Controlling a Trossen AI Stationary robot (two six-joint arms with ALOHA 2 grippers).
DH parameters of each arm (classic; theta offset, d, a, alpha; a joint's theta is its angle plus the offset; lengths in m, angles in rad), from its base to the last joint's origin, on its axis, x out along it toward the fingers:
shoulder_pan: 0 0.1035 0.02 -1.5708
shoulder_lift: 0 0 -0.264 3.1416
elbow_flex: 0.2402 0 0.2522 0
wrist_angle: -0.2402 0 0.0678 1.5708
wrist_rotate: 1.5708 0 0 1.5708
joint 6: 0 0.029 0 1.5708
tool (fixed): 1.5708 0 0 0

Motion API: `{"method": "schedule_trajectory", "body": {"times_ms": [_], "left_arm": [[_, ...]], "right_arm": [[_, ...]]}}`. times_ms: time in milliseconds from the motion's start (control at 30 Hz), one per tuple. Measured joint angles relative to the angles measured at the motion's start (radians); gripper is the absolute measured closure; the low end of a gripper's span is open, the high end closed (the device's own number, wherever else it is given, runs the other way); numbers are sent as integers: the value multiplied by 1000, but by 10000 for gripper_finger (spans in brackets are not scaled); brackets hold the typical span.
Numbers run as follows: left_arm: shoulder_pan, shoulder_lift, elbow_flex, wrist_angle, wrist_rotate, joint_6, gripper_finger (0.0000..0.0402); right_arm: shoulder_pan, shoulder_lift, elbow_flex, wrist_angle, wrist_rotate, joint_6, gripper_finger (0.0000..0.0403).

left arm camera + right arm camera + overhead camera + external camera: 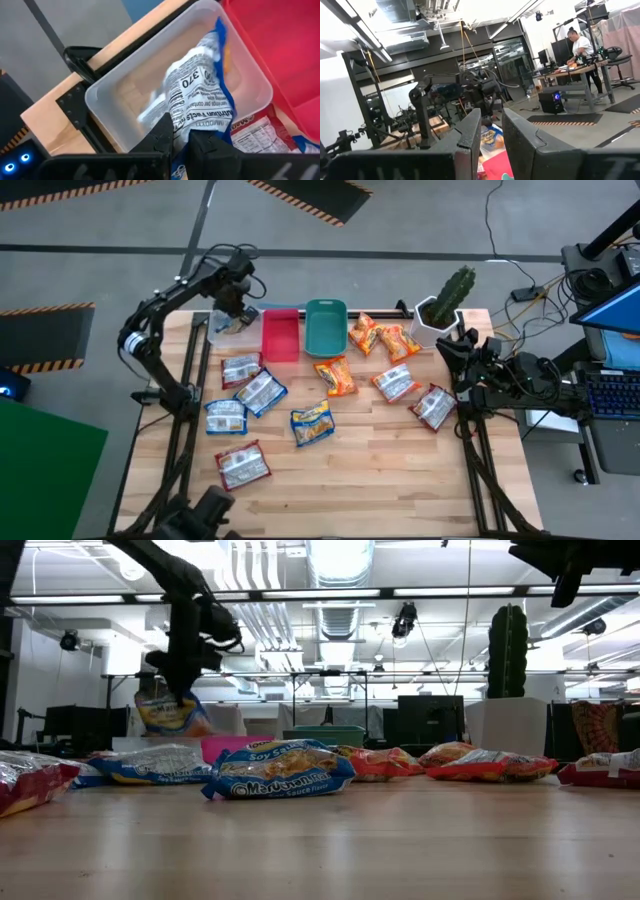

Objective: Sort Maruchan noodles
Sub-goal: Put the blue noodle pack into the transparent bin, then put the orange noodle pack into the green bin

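Pinching a blue noodle packet [200, 95], the left gripper [182, 142] holds it over the clear bin [107, 100] at the desk's far left corner for dropping; the right gripper [492, 135], slightly spread, waits.

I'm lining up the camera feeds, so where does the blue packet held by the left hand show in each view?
High: over the clear bin, mostly hidden by the left hand.
Low: blue packet hanging at left.
Left wrist: center, between the fingers.
Right wrist: far off, center.
Landmark: red bin.

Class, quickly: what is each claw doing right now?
Left claw: closed on a blue noodle packet, over the clear bin.
Right claw: open, holding nothing.
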Motion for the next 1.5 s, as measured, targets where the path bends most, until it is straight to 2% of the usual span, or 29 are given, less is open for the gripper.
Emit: {"method": "schedule_trajectory", "body": {"times_ms": [300, 700, 1067, 1233, 1500], "left_arm": [[-11, 76, 3, -19, 31, 32, 397], [-59, 74, 2, -41, 31, 189, 390], [-88, 74, 1, -49, 31, 190, 386], [-96, 74, 0, -52, 32, 167, 368], [-101, 74, 1, -50, 31, 141, 313]], "right_arm": [[0, 0, 0, 0, 0, -12, 335], [0, 0, 0, 3, 1, -11, 335], [0, 0, 0, 4, 1, -11, 335], [0, 0, 0, 4, 1, -11, 335], [0, -1, 3, 4, 1, -8, 335]]}}
